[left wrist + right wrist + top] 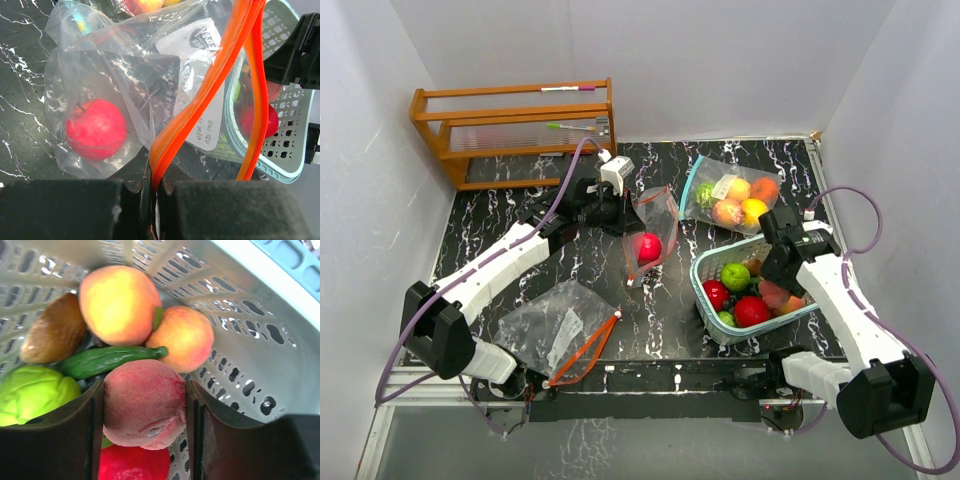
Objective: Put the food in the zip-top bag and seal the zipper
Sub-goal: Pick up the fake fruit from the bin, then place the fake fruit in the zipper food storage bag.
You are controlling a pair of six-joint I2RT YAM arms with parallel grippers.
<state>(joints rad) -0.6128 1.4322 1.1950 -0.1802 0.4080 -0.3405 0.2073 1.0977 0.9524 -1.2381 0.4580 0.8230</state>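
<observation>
TWO ARMS, ONE BAG: We see the left gripper (155, 192) pinched tight on the orange zipper (207, 95) of a clear zip-top bag (125, 70). Its dark pads are together, with the strip caught between them. The two zipper strips part ahead of the pads, leaving the mouth open. A red apple (96, 129) lies inside the plastic, ahead of the pads and off to their left in the wrist view. A white printed label on the bag shows just beyond the zipper.

Across the black marbled table (490, 205), the right gripper (145, 385) is down inside the teal basket (240, 340). Its two fingers (75, 430) press against either flank of a dusky pink peach (142, 410), which sits among the other food there.

Just past the fingertips lies a green chilli (112, 360), and beyond it two orange-yellow peaches (120, 302) touch one another. A brown piece (55, 335) that we cannot name for sure rests ahead to the left. A lime-green piece (35, 390) sits hard against the left finger, and a red piece (132, 465) lies under the gripped peach.

From above, a second bag (715, 170), blue-zippered and filled with fruit, lies beyond the right gripper. An empty bag (545, 320) lies back behind the left gripper, near that arm's base. A wooden rack (510, 130) stands far ahead of the left gripper, off to its left.
</observation>
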